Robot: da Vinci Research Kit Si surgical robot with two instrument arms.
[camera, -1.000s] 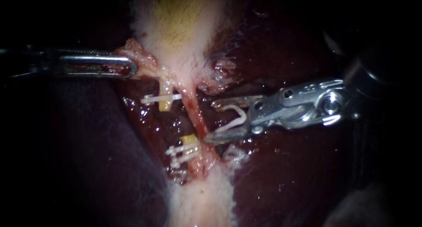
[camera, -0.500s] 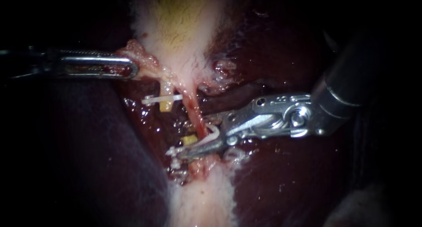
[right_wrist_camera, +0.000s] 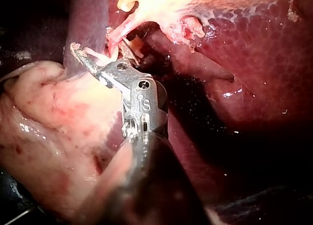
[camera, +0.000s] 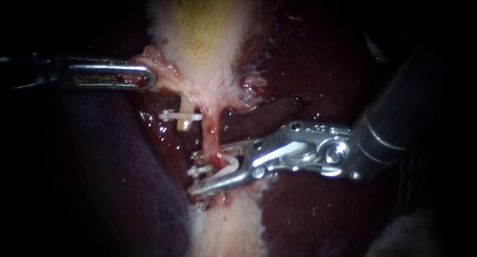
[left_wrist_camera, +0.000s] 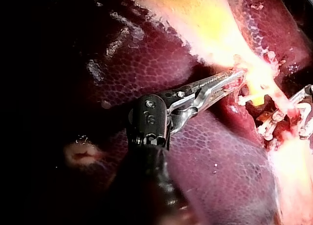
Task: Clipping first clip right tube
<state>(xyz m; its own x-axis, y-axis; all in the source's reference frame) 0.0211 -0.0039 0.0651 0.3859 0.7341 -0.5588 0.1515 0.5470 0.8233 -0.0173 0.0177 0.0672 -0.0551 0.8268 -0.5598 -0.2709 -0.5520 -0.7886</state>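
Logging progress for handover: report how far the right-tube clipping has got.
Done: left tube carries a closed clip; left instrument grips the gallbladder. In hand: right instrument straddles the right tube, white clip unclosed in its jaws. Left: close it, release.

Your scope light pools on the pale tissue [camera: 208,63] mid-view, and everything round it sinks to black. Hot glare off your right instrument [camera: 195,173], wet liver [camera: 308,202] sparkles.

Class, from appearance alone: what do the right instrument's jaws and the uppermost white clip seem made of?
Right instrument: its jaws, holding a loaded clip, look like polished metal, silvery with bright glints. Uppermost clip: probably plastic, opaque matte white, no glints.
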